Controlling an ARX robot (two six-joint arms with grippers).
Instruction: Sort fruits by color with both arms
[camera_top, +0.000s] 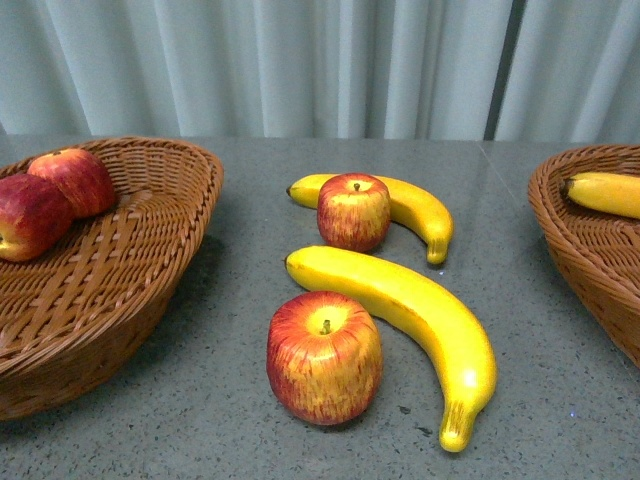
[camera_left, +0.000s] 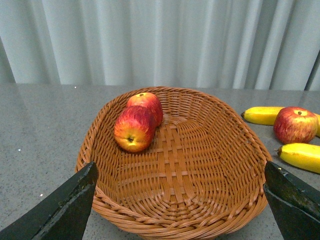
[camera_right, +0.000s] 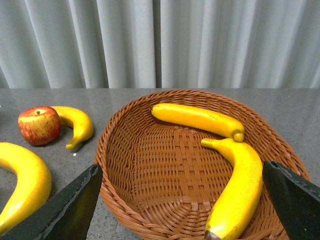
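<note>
A grey speckled tabletop (camera_top: 200, 430) runs back to a pale pleated curtain (camera_top: 300, 60) that closes off the room behind it. The left gripper (camera_left: 180, 167) is spread wide, its two black fingers (camera_left: 65, 207) far apart with nothing between them, and the left basket (camera_left: 230, 145) shows in the gap. The right gripper (camera_right: 181, 167) is spread just as wide and is equally empty, facing the right basket (camera_right: 120, 150). Both baskets are brown woven wicker, standing at opposite edges of the front view, the right one cut off by the frame. Two red apples (camera_left: 132, 129) lie touching each other against the far end of the left basket. Two bananas (camera_right: 197, 119) lie in the right basket, one along the far wall and the other curving down one side, their tips near each other. Four fruits sit loose on the table between the baskets, well apart from both. The far apple (camera_top: 353, 211) stands upright in front of the far banana (camera_top: 425, 212) and hides its middle. The near banana (camera_top: 420, 320) arcs across behind the near apple (camera_top: 324, 357), which stands stem-up just beside the banana's inner curve; whether they touch I cannot tell.
</note>
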